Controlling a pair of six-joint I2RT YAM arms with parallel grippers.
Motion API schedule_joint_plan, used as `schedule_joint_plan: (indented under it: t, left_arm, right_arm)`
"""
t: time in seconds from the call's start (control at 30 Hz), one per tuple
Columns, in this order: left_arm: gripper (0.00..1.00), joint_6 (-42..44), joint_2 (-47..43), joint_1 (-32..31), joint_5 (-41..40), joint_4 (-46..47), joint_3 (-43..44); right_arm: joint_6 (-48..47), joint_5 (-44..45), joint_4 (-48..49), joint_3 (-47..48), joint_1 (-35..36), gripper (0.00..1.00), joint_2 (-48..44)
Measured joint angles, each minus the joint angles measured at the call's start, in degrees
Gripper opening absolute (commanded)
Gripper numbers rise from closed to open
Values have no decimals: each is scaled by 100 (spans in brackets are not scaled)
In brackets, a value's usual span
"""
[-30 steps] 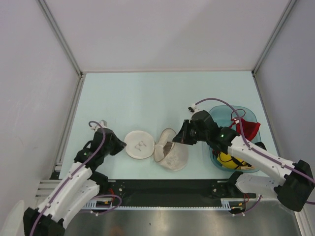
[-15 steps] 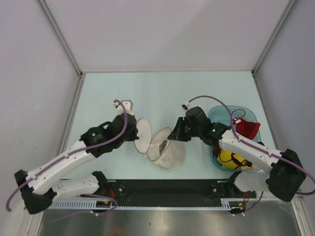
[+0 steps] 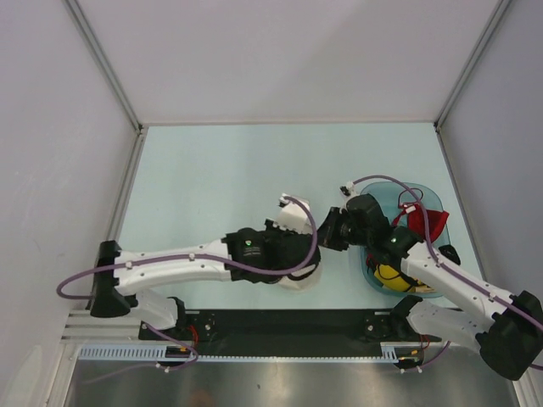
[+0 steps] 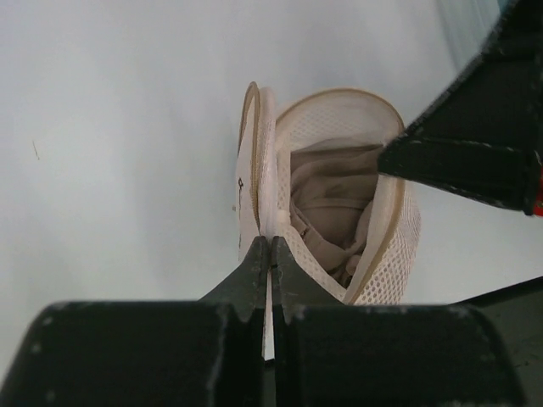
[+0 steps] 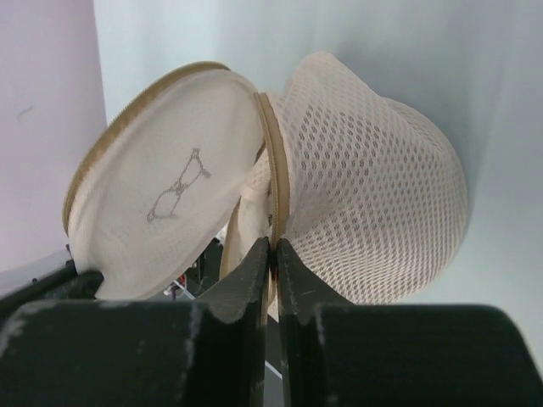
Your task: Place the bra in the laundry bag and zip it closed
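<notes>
My left claw (image 4: 270, 246) and right claw (image 5: 273, 246) both pinch the rim of the laundry bag (image 5: 373, 195) by the near edge of the surface (image 4: 127, 127), the bra (image 4: 327, 203) inside, so I must align both halves evenly before zipping.

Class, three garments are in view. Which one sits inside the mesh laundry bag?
The grey-brown bra, seen through the open mouth of the laundry bag. The red bra and the yellow-and-black garment lie in the teal basket instead.
</notes>
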Motion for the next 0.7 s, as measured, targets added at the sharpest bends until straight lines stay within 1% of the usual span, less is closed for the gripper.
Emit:
schedule_joint_plan:
  t: [0.2, 0.33, 0.37, 0.4, 0.47, 0.5, 0.53, 0.6, 0.7]
  left_arm:
    - [0, 9, 925, -400, -92, -31, 413]
    - [1, 260, 1187, -463, 304, 321, 426]
    - [7, 365, 1196, -466, 442, 459, 426]
    - [21, 442, 1198, -466, 560, 579, 426]
    - [36, 625, 1196, -466, 772, 785, 426]
    - [51, 708, 1196, -466, 894, 890, 426]
    - [56, 793, 1196, -466, 1027, 1025, 422]
    - [63, 977, 1185, -444, 1281, 1231, 407]
    - [68, 1213, 1023, -323, 1871, 1593, 256]
  right_arm:
    - [52, 4, -205, -238, -280, 24, -352]
    - [42, 61, -481, -367, -575, 27, -820]
    - [35, 101, -579, -393, -649, 27, -931]
    - [24, 133, -706, -411, -715, 28, -1027]
    - [-2, 195, -940, -452, -817, 29, -1224]
    - [-7, 203, -1056, -459, -848, 30, -1305]
    - [-22, 243, -1215, -463, -874, 31, -1416]
    - [-39, 258, -1447, -463, -887, 32, -1596]
    - [-90, 243, -1742, -463, -885, 40, -1790]
